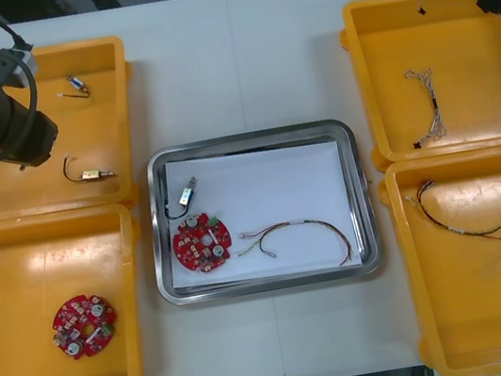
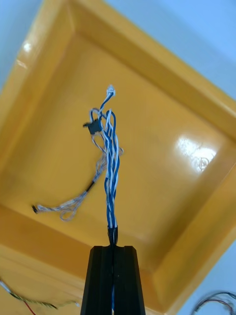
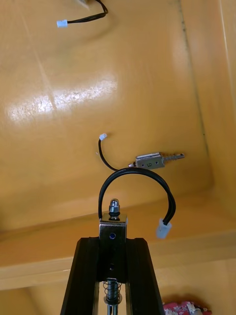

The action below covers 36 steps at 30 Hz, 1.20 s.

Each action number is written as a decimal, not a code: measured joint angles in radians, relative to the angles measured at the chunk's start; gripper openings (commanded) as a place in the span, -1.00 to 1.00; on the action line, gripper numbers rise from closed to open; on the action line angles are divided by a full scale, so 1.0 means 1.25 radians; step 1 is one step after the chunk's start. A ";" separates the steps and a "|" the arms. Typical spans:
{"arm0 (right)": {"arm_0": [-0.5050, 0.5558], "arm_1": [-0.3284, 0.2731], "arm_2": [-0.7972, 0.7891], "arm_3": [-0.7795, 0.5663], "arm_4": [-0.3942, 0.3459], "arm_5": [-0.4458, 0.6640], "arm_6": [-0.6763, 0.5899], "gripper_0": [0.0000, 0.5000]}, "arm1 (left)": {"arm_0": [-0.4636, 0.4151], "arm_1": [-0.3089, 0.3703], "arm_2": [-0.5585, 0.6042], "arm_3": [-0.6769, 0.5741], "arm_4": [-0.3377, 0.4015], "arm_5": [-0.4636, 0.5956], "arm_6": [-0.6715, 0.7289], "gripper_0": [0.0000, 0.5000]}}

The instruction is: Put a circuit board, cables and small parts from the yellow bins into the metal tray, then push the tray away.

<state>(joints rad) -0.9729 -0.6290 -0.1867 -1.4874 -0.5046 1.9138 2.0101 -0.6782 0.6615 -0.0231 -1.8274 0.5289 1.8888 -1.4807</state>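
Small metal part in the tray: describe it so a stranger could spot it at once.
Find the metal tray at the table's middle, between the yellow bins. In its far left corner, just beyond the round red circuit board, lies the small metal part. No other such part is in the tray; similar parts lie in the far left bin, over which the left gripper holds another.

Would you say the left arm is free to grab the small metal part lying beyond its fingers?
Probably not yet: the left gripper is shut on another small metal part, though the lying part sits unobstructed in the yellow bin.
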 measured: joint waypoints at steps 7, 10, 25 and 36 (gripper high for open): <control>0.051 0.005 0.000 -0.156 -0.089 0.002 -0.056 -1.00 | 0.002 -0.026 0.024 -0.020 -0.006 0.018 0.000 -1.00; 0.090 0.005 0.000 -0.230 -0.129 0.002 -0.089 -1.00 | 0.002 -0.033 0.025 -0.021 -0.011 0.018 0.000 -0.99; 0.227 0.005 0.050 -0.475 -0.273 0.002 -0.123 -1.00 | 0.002 -0.037 0.026 -0.021 -0.015 0.019 0.000 -1.00; 0.236 0.005 0.199 -0.569 -0.330 0.002 -0.119 -1.00 | 0.002 -0.037 0.028 -0.021 -0.016 0.019 0.000 -1.00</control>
<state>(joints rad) -0.6784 -0.6232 0.0624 -2.1981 -0.9168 1.9168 1.8607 -0.6759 0.6155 0.0120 -1.8542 0.5093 1.9124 -1.4803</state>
